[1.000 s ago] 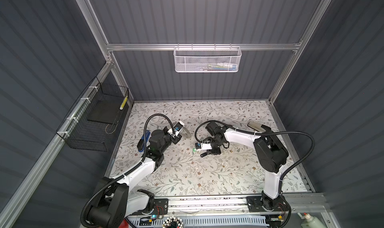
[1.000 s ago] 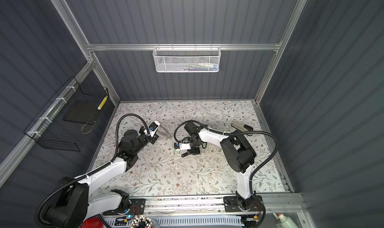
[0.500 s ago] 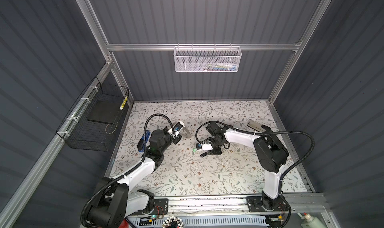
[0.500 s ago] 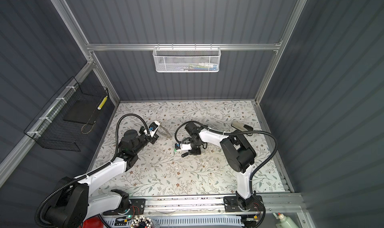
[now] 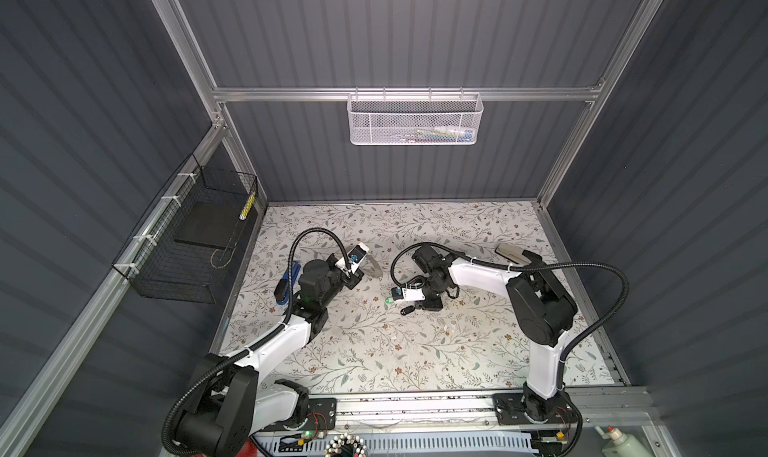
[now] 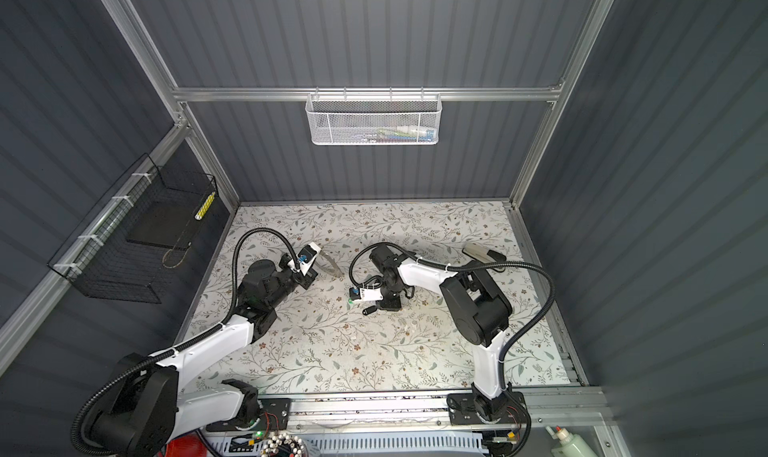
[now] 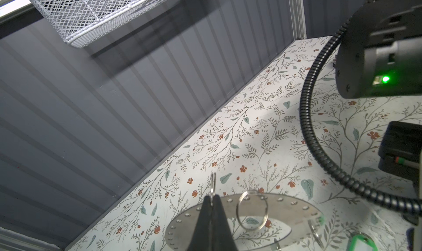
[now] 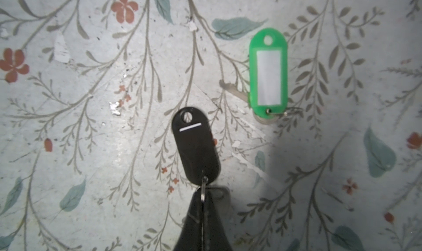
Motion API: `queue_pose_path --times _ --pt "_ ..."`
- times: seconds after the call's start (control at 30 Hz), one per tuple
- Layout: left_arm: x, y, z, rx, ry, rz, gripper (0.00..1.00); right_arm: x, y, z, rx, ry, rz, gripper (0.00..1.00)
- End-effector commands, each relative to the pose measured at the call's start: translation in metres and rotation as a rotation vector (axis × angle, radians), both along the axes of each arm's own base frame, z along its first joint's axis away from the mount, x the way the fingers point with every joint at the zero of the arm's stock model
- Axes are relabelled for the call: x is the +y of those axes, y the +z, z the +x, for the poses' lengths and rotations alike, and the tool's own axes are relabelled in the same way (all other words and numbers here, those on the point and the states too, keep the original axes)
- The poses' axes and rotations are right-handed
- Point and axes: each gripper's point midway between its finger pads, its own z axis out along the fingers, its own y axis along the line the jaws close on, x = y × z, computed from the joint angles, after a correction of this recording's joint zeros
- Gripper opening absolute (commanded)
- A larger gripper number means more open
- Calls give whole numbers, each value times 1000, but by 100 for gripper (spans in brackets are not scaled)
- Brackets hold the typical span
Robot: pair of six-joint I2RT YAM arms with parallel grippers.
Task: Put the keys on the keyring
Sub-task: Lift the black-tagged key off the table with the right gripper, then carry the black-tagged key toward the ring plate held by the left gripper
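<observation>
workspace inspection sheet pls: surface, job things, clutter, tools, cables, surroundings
surface: floral mat, scuffed and flaking in places
job's things: green tag, black tag on the mat, apart; keyring left of them in both top views
clutter: blue stapler by the left arm; beige stapler-like item at back right
grippers: left tool shut on a small ring at the keyring's rim; right tool shut on the black tag's ring end
cables: left hose, right hose arch above the arms
surroundings: white mesh basket on back rail; black wire basket on left wall

Floral table [image 5: 374, 351] carries green tag [image 8: 268, 71], black tag [image 8: 196, 147], blue stapler [image 5: 294, 273], pale stapler [image 5: 513, 253]
</observation>
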Motion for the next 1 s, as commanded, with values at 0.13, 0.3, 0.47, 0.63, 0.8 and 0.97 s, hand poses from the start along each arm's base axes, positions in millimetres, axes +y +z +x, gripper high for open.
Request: queue_pose_path --times 0.13,0.3,0.47,0.63,0.8,0.97 --pt "-7 19 -3 -53 -44 -47 0 -8 19 -8 11 -79 13 0" --pt "-19 22 -17 -93 -135 -28 0 -11 54 -9 -10 -266 94 0" --pt "-37 26 -41 -173 -239 7 0 -7 92 -17 5 -431 263 0" --pt "-63 33 -71 -273 -340 50 0 -7 131 -28 -43 -493 434 0" --pt "-81 52 -91 -326 -438 46 0 -19 154 -36 -46 -584 458 0" --pt "-91 64 -104 -355 -497 99 0 -21 180 -43 -92 -609 572 0"
